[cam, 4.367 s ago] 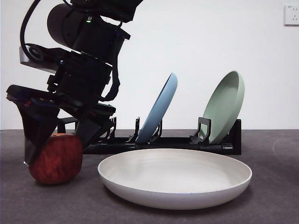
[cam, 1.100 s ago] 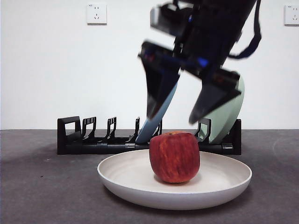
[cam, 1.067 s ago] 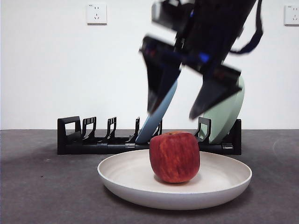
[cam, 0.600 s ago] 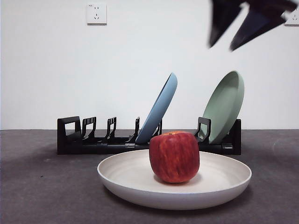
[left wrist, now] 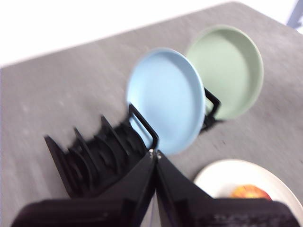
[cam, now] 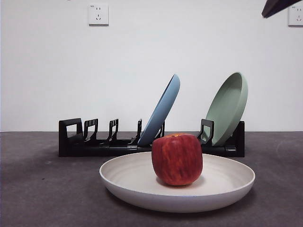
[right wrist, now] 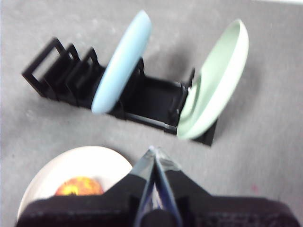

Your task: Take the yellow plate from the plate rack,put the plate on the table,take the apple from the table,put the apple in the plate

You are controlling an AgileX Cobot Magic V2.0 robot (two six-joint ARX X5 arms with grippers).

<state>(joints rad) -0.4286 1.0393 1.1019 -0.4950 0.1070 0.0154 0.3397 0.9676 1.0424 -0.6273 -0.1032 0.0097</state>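
The red apple (cam: pixel 176 159) sits upright in the middle of the yellow plate (cam: pixel 227 189), which lies flat on the table (cam: pixel 47 198) in front of the plate rack (cam: pixel 75 142). Nothing touches either one. Seen from the left wrist, the apple (left wrist: pixel 250 192) and plate (left wrist: pixel 222 177) lie far below my left gripper (left wrist: pixel 155 153), which is shut and empty. The right wrist view likewise shows the apple (right wrist: pixel 79 186) in the plate (right wrist: pixel 71 165), well below my right gripper (right wrist: pixel 152 151), shut with nothing in it. One black jaw tip (cam: pixel 279 5) shows at the front view's top right corner.
A blue plate (cam: pixel 163 111) leans in the rack's middle slots and a pale green plate (cam: pixel 229 106) leans at its right end. The rack's left slots hold nothing. Bare dark table lies to the left and right of the yellow plate.
The gripper that hung open just above the apple has risen up and to the right, leaving only a tip at the top right corner. Apple and plate have stayed put.
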